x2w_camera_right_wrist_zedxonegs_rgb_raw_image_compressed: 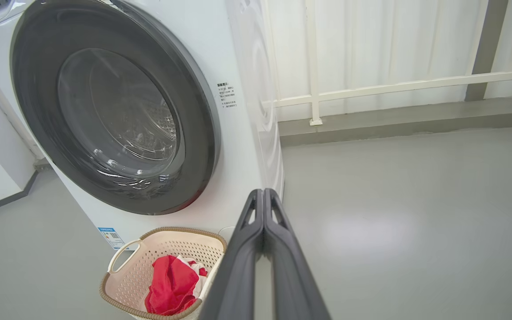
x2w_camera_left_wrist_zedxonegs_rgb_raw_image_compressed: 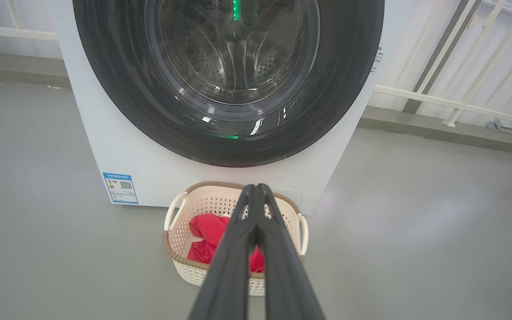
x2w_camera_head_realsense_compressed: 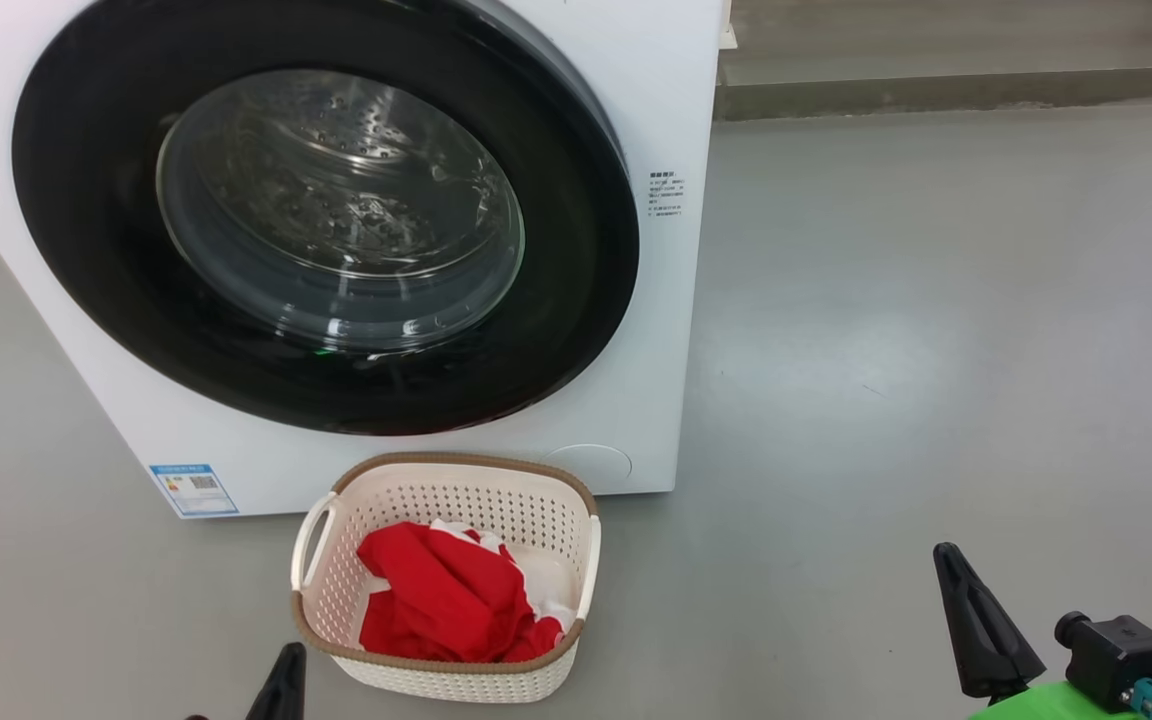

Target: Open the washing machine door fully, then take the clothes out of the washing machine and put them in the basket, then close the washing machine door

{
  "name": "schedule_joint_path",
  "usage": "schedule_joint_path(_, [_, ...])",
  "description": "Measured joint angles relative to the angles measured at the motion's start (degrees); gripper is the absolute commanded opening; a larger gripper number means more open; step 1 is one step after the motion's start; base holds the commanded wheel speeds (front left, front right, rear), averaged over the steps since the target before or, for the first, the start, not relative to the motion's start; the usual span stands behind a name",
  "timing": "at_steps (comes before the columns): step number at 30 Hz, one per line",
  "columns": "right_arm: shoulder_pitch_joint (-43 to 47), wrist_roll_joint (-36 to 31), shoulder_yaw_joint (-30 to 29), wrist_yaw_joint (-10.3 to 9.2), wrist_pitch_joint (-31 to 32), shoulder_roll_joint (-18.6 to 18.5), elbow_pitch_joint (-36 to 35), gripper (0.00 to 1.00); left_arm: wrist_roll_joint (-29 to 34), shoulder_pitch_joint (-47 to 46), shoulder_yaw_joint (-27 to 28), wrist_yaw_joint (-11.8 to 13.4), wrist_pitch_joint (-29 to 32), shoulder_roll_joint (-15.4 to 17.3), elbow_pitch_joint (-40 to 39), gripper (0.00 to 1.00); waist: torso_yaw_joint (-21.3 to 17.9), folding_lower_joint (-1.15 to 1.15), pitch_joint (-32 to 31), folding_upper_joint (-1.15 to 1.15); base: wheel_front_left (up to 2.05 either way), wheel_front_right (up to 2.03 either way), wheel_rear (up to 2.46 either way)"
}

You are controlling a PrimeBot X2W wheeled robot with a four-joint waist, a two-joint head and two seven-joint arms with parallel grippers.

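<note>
While the washing machine door (x2w_camera_head_realsense_compressed: pixel 76 200) is sitting shut against the white washing machine (x2w_camera_head_realsense_compressed: pixel 676 100), the red clothes (x2w_camera_head_realsense_compressed: pixel 441 595) are lying bunched inside the cream basket (x2w_camera_head_realsense_compressed: pixel 456 495). The basket is standing on the grey floor (x2w_camera_head_realsense_compressed: pixel 936 300) just in front of the machine. The left gripper (x2w_camera_left_wrist_zedxonegs_rgb_raw_image_compressed: pixel 256 187) and right gripper (x2w_camera_right_wrist_zedxonegs_rgb_raw_image_compressed: pixel 263 192) are hovering above the floor, each with its fingers pressed together and gripping nothing.
</note>
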Motion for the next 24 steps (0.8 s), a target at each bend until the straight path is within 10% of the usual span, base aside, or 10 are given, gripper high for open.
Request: schedule_joint_path(24, [-0.71,14.77,-1.36,0.0,4.0,0.16,0.49,0.0,-15.44,-0.76,0.62,-0.1,3.88,-0.09,-0.41,0.0,0.07,-0.01,0.8,0.0,0.0,0.0,0.0])
